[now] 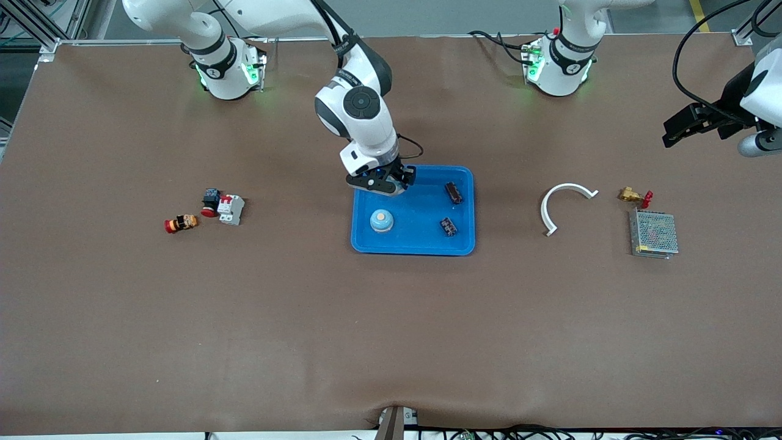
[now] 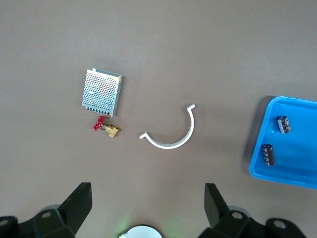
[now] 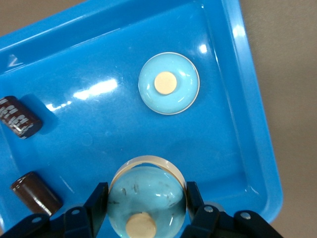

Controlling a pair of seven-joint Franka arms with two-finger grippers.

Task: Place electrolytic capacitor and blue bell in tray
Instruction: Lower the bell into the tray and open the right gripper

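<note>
Right gripper (image 3: 147, 208), jaws clamped on an upright blue bell (image 3: 147, 198), over tray (image 1: 421, 244); left gripper (image 2: 146, 210) waits open.

A brown tabletop (image 1: 391, 318) fills nearly the whole front view, covered by a matte sheet that shows faint creases and a small ripple at the edge nearest the front camera. A pale, metal-looking rim runs along the edge where the bases stand and down the right arm's end. Past that rim lies grey floor (image 1: 427, 15), with a yellow line (image 1: 696, 12) painted on it near the left arm's end. Aluminium frame bars (image 1: 30, 24) stand at the right arm's corner. Black cables (image 1: 550, 432) trail along the nearest edge. The light is even and soft, casting short shadows.
</note>
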